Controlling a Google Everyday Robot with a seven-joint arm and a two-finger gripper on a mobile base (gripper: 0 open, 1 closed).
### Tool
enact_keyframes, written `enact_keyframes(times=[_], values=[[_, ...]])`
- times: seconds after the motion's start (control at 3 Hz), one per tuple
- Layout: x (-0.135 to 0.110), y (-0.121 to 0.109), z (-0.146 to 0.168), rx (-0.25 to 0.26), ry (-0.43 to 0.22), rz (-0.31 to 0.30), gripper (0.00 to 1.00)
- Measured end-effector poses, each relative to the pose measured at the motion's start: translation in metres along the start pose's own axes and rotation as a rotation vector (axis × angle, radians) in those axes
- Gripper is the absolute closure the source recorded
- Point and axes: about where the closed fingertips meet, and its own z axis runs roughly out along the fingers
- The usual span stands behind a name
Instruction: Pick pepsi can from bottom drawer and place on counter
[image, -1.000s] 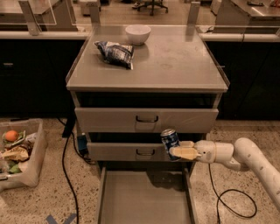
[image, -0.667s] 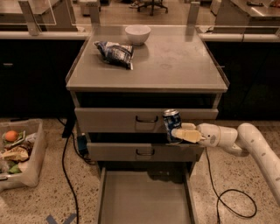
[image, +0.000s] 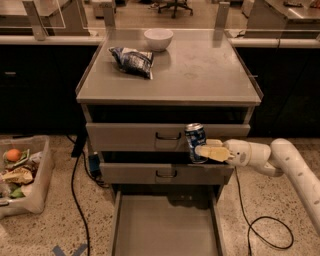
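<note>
blue pepsi can (image: 195, 137) stands upright, long axis vertical, clamped side-on between the fingers of the gripper (image: 201, 150). the counter (image: 200, 75) lies above and beyond the fingers, and the open bottom drawer (image: 165, 225) sits below them; i'd guess the can goes up next.

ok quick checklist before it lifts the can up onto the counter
1. Can held upright by the gripper: ok.
2. Can out of the bottom drawer: ok, it hangs in front of the top drawer.
3. Can above the counter edge: not ok, it is below it.
4. Free spot on the counter: ok, right side bare; bag and bowl sit back left.
5. Grip firm enough: ok, the can has stayed held on the way up.
</note>
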Motion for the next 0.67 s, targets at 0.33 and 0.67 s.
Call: enact_keyframes(times=[0.33, 0.67], values=[[-0.026, 0.04, 0.008, -0.067, -0.019, 0.028, 1.0], [-0.071, 0.077, 0.023, -0.155, -0.045, -0.003, 1.0]])
